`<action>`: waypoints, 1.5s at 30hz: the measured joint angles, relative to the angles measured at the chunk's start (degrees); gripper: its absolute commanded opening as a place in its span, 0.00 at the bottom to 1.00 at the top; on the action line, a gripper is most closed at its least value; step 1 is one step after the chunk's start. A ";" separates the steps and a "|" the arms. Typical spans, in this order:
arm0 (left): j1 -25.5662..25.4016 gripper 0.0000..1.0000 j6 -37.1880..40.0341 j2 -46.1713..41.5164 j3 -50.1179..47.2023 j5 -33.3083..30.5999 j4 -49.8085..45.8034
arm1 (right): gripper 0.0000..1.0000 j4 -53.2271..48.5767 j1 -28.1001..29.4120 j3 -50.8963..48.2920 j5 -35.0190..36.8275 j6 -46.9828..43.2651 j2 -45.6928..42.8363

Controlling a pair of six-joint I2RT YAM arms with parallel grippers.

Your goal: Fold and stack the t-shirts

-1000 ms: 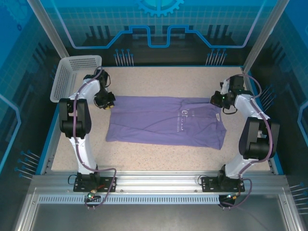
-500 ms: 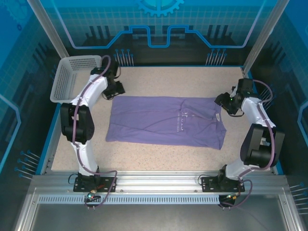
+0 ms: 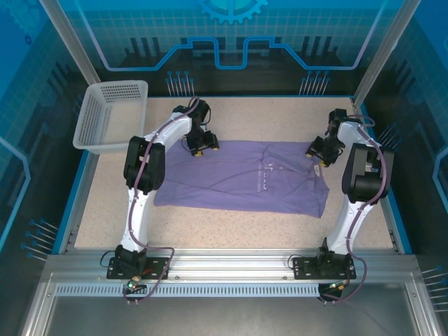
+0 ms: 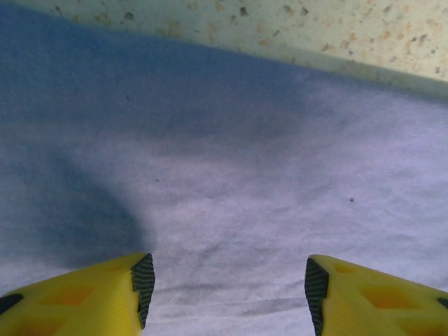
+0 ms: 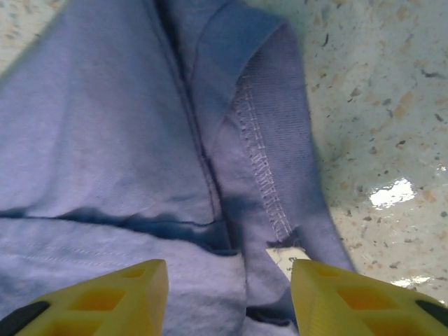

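Lying flat, the soft lavender-purple cloth t-shirt (image 3: 238,183) looks only part-folded and unstacked; left gripper (image 4: 227,281) at its eleven o'clock, right gripper (image 5: 229,288) at two o'clock, both spread, empty.

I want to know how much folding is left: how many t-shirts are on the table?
1: a lavender t-shirt lies flat in the middle of the table. Another could be hidden beneath it.
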 measured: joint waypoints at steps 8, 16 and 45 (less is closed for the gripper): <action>0.13 0.62 0.02 0.31 0.31 0.00 -0.42 | 0.36 -0.07 0.42 2.38 0.17 -1.73 2.36; 0.13 0.62 0.02 0.37 0.44 0.11 -0.57 | 0.32 -0.07 1.55 3.32 0.22 -2.69 3.37; 0.13 0.63 -1.79 2.08 1.05 4.46 3.28 | 0.16 -0.02 1.77 3.04 1.40 -4.55 3.63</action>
